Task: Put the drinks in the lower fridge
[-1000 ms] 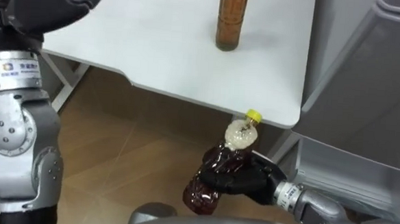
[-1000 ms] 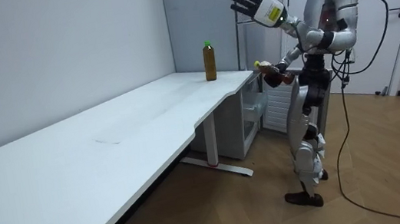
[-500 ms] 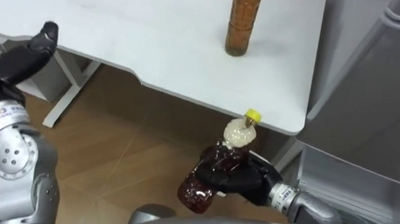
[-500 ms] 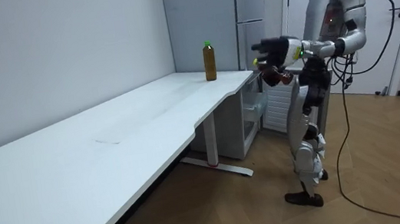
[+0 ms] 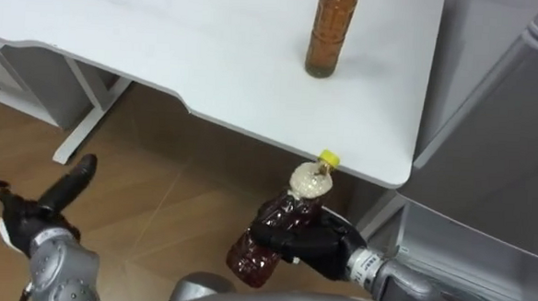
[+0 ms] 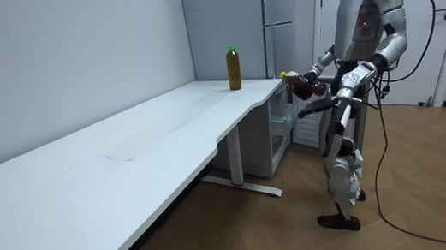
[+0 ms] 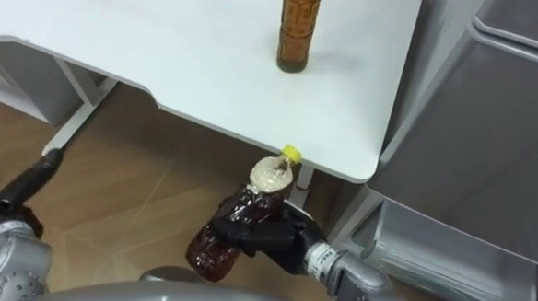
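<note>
The dark bottle (image 5: 252, 257) in the black right hand (image 5: 312, 246) is red-brown, yellow-capped; the amber bottle (image 5: 330, 38) on the white tabletop (image 5: 210, 46) is green-capped.

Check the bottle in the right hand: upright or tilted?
Tilted. The bottle leans, yellow cap up by the table, base lower left; right hand curled round it.

Item one: a clear plastic bottle of dark red-brown drink (image 5: 254, 258), yellow-capped, with pale froth at the neck. It is tilted, cap raised toward the white table (image 5: 209, 55), base lower and farther from it. The right hand (image 5: 312, 247) has its black fingers curled round the bottle's middle, holding it off the table with the cap just beside the table's near corner.

Item two: a clear plastic bottle of amber drink (image 5: 328, 38), green-capped, upright on the table near that same end.

Item three: the grey fridge (image 5: 491, 134), just beside the table's end.
</note>
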You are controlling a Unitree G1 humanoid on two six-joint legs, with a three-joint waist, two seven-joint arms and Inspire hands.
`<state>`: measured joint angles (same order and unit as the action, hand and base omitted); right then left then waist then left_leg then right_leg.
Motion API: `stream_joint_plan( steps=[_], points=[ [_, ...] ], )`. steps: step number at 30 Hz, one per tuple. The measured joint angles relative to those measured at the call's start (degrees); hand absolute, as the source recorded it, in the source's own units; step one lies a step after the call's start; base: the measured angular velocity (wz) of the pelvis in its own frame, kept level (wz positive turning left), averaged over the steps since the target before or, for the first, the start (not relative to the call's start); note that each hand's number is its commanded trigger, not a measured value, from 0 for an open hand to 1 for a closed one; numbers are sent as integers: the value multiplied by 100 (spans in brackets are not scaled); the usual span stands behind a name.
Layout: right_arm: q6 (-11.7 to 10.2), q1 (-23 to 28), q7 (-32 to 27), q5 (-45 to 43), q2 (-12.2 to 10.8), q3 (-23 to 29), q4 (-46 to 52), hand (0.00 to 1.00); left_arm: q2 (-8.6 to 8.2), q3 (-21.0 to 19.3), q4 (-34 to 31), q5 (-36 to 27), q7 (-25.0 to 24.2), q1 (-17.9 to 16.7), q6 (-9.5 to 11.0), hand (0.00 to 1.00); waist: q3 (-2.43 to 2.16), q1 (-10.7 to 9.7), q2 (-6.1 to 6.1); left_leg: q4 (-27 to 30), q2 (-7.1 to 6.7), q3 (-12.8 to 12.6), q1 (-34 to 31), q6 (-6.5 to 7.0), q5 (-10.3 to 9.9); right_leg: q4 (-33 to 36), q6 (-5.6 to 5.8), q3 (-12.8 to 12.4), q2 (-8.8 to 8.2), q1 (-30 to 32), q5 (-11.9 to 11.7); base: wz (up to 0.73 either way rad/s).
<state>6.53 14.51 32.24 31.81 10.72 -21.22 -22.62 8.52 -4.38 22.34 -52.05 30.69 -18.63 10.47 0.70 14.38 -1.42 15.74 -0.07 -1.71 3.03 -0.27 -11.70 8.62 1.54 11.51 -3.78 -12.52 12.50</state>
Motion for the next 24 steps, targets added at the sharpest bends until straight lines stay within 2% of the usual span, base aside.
stream_joint_plan(
  steps=[4, 10, 12, 14, 16, 18, 20, 24],
  points=[
    [68, -115, -44, 77, 29, 2, -121, 100, -36, 273, 442, -158, -123, -4, -118, 0, 8, -17, -24, -2, 0, 5, -42, 0, 0, 7, 0, 9, -2, 51, -1, 0],
    [346, -168, -239, 435, 59, -1, -153, 100, 6, 722, 1613, -225, -817, 4, -492, 0, 11, -141, -20, -30, 0, 2, -52, -4, -13, 10, 1, 27, -3, 58, -1, -1],
    [355, -168, -323, 574, 125, 8, -159, 100, 7, 820, 2090, -226, -1228, -2, -740, 0, 11, -258, -12, -18, 5, -5, -60, -1, -33, 20, 3, 17, 0, 63, -3, 0],
    [374, -169, -362, 586, 146, 35, -164, 100, 16, 870, 2368, -178, -1524, -17, -888, 0, 11, -350, 5, 9, 6, -3, -89, 4, -43, 27, 7, 28, 1, 61, -5, 2],
    [458, -168, -363, 595, 136, 148, -195, 100, 17, 885, 2654, 140, -1878, -16, -1005, 0, 6, -477, 29, 23, 7, 8, -113, 8, -46, 47, 10, 68, -1, 67, -7, 5],
    [482, -169, -370, 639, 173, 331, -302, 100, 10, 913, 2845, 768, -2302, 8, -1171, 0, -11, -591, 88, 82, 16, 16, -186, 12, -50, 108, 11, 84, 0, 149, -7, 2],
    [452, -167, -367, 634, 253, 402, -370, 100, 16, 908, 2879, 1146, -2542, 6, -1230, 0, -19, -669, 130, 91, 18, 9, -200, 13, -50, 116, 11, 96, 0, 164, -7, 0],
    [415, -62, -382, 679, 287, 822, -414, 100, 156, 904, 2941, 2258, -2940, 8, -1294, 0, -51, -946, 196, 87, 12, 17, -199, 12, -45, 116, 11, 86, 0, 161, -7, -1]
  ],
)
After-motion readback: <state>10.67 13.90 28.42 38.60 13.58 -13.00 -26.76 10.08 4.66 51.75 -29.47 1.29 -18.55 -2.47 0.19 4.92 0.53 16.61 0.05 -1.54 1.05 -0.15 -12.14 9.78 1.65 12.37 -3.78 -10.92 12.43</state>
